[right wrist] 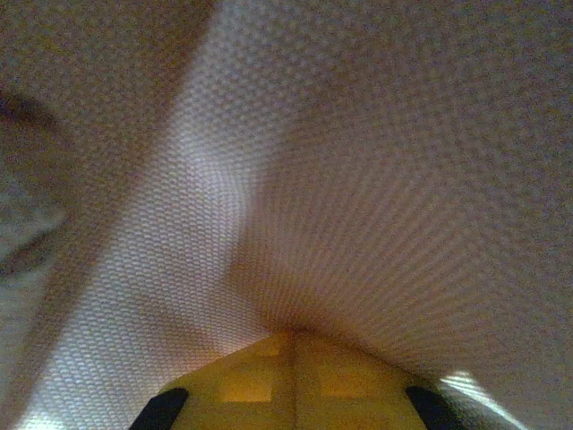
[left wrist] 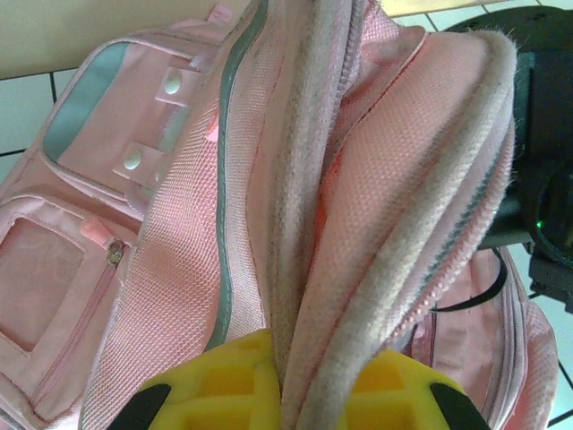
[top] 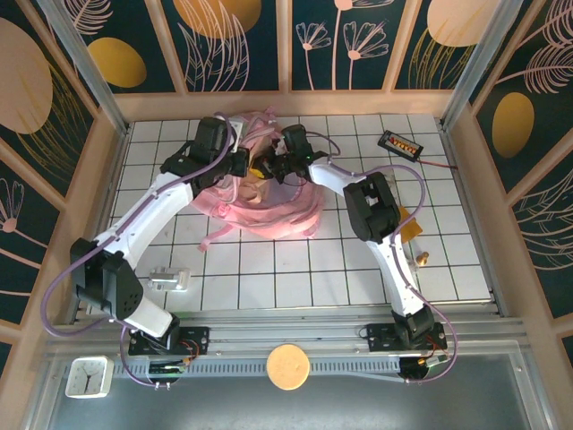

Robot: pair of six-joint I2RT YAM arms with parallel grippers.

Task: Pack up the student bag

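Student bag (top: 269, 210) lay slumped far-centre on tiled table (top: 295, 287), its top hidden under both wrists. Left gripper (left wrist: 300, 385) was clamped on its zipper rim. Right gripper (right wrist: 291, 345) was clenched, tips against blurred fabric; hold unclear.

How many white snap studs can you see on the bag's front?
2, on the student bag: upper stud, lower stud below-left of it. Folds may hide more.
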